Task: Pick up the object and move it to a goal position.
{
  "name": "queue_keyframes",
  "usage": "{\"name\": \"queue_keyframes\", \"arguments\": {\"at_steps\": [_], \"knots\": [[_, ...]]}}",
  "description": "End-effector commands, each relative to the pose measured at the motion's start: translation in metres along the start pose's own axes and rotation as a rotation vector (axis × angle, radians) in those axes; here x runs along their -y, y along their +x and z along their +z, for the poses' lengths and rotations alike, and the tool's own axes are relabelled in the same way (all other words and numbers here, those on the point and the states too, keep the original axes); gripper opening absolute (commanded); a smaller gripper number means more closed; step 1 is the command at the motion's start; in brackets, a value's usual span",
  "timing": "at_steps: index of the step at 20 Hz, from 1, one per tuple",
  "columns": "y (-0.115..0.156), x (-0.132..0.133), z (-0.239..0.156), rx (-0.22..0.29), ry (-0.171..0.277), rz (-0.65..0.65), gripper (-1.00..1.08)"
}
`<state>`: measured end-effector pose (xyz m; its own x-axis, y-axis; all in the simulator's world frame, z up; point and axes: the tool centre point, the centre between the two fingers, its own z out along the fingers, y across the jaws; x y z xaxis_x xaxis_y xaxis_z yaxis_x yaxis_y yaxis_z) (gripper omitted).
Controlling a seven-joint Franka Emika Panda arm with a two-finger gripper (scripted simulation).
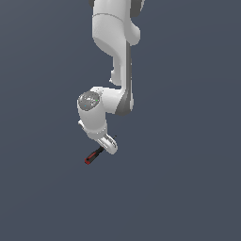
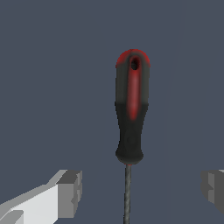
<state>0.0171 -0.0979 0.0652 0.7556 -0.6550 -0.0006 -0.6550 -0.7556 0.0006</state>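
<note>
The screwdriver has a red-and-black handle and a thin dark shaft, and it lies flat on the dark grey floor. In the exterior view its handle sticks out from under the hand toward the exterior view's left. My gripper is open. Its two grey fingers stand wide apart on either side of the shaft, just past the handle's end, and neither touches it. In the exterior view the gripper is low over the shaft, which the hand hides.
The white arm reaches down from the top of the exterior view. The plain dark grey floor spreads all around, with no other objects in view.
</note>
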Motion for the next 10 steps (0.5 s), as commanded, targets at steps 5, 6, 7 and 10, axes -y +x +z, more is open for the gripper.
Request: {"name": "queue_keyframes", "arguments": {"at_steps": [5, 6, 7, 10], "knots": [[0.0, 0.0, 0.014, 0.0, 0.0, 0.002, 1.0], [0.0, 0.0, 0.018, 0.0, 0.0, 0.002, 1.0], [0.0, 0.0, 0.024, 0.0, 0.0, 0.003, 1.0], [-0.001, -0.001, 0.04, 0.0, 0.001, 0.005, 1.0]]}}
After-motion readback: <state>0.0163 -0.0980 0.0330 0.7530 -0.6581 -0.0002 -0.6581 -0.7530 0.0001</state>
